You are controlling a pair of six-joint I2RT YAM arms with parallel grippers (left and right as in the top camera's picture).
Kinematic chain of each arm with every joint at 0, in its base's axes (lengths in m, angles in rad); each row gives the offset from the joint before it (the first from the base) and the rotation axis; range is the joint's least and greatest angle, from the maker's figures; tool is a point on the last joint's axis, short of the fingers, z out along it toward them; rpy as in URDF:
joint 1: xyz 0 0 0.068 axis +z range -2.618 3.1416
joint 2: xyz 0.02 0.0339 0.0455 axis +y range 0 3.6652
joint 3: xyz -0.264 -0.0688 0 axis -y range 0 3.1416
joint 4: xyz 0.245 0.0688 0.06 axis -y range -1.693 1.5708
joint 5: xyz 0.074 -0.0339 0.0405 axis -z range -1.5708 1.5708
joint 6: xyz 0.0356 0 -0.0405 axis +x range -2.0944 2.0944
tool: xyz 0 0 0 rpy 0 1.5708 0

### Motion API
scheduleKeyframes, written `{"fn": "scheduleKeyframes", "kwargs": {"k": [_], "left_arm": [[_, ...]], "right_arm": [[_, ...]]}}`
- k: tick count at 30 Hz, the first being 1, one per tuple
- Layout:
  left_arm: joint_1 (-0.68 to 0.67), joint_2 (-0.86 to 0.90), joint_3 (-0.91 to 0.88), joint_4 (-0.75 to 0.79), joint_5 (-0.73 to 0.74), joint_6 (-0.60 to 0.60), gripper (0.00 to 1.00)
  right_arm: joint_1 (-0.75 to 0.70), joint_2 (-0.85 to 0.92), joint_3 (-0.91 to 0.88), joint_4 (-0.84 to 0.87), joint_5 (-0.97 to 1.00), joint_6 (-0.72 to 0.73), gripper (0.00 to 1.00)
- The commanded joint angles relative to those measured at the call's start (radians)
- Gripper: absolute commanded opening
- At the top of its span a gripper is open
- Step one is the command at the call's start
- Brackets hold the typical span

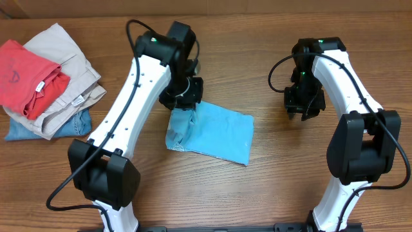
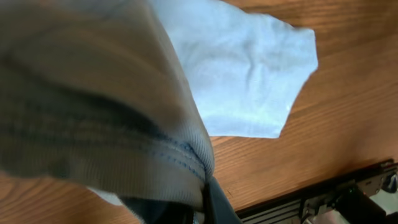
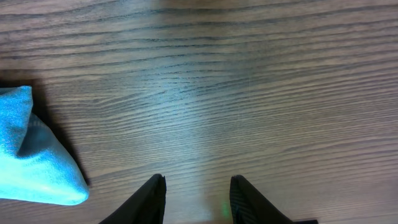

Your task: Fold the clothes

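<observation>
Where the shirt lies: your sky-blue T-shirt (image 1: pixel 219 132) sits near the middle of the counter (image 1: pixel 270 38), already folded down to a compact, slightly skewed rectangle with no print on its upper face.
Lifted corner: its rear-left corner is bunched and raised off the wood, while the rest lies flat.
Left tool: your left tool (image 1: pixel 182 98) is clamped on that raised corner, and in the wrist view the stitched hem fills the foreground. I judge you hold it there to carry the corner across for another fold, or to pull the rumple straight.
Right tool: your right tool (image 3: pixel 198 185) hovers over bare wood near the shirt's right edge, its fingers partly apart with nothing between them. It is probably parked clear of the left arm's path, or ready to pin that edge.
Shirt edges: the right and front edges look straight, and the left edge is crumpled under the lift.
Open room: you have bare counter in front of the shirt and to its right, up to the right tool.
Other clothes: a red T-shirt (image 1: pixel 22 74), beige trousers (image 1: pixel 67 61) and blue denim (image 1: pixel 77 122) are stacked at the rear left, well apart from the shirt.
Front rail: a black rail (image 2: pixel 323 193) runs along the near edge, so keep any sweep short of it.
</observation>
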Motion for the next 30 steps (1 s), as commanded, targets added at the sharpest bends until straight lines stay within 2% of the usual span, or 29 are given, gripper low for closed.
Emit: {"fn": "scheduleKeyframes", "kwargs": {"k": [1, 16, 23, 30], "left_arm": [[-0.047, 0.008, -0.002, -0.002, 0.017, 0.022, 0.05], [-0.22, 0.139, -0.008, 0.019, 0.017, -0.001, 0.05], [-0.262, 0.185, -0.009, 0.066, 0.026, -0.039, 0.04], [-0.26, 0.184, -0.009, 0.095, 0.103, -0.045, 0.04]], "right_arm": [[-0.003, -0.042, 0.016, -0.002, -0.003, -0.002, 0.37], [-0.003, -0.042, 0.016, -0.005, -0.003, -0.002, 0.37], [-0.003, -0.042, 0.016, -0.005, -0.003, -0.002, 0.37], [-0.003, -0.042, 0.016, -0.005, -0.003, -0.002, 0.37]]}}
